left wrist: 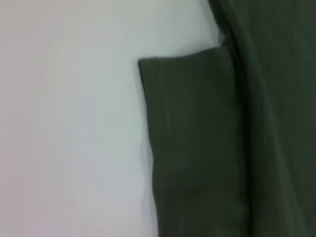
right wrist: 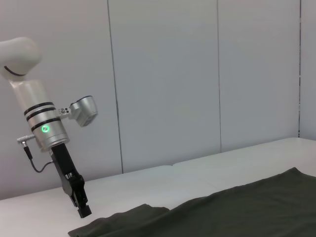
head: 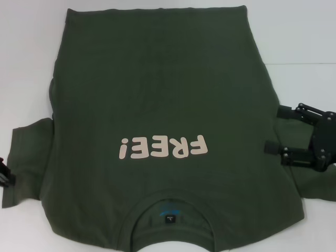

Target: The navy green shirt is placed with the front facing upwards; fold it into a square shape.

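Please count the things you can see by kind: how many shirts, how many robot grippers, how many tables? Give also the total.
Shirts: 1, the navy green shirt, lying flat with the print up.
Grippers: 2, the left gripper at the shirt's left sleeve, the right gripper over its right sleeve.
Tables: 1, the white table.
Total: 4

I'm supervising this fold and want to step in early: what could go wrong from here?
The right gripper sits open over the right sleeve of the dark olive-green cotton T-shirt; it might pinch only the top layer, or too little cloth.

The left gripper stands at the left sleeve's outer edge; uneven lifts could skew the fold.

The left side seam looks rumpled, so creases may get folded in.
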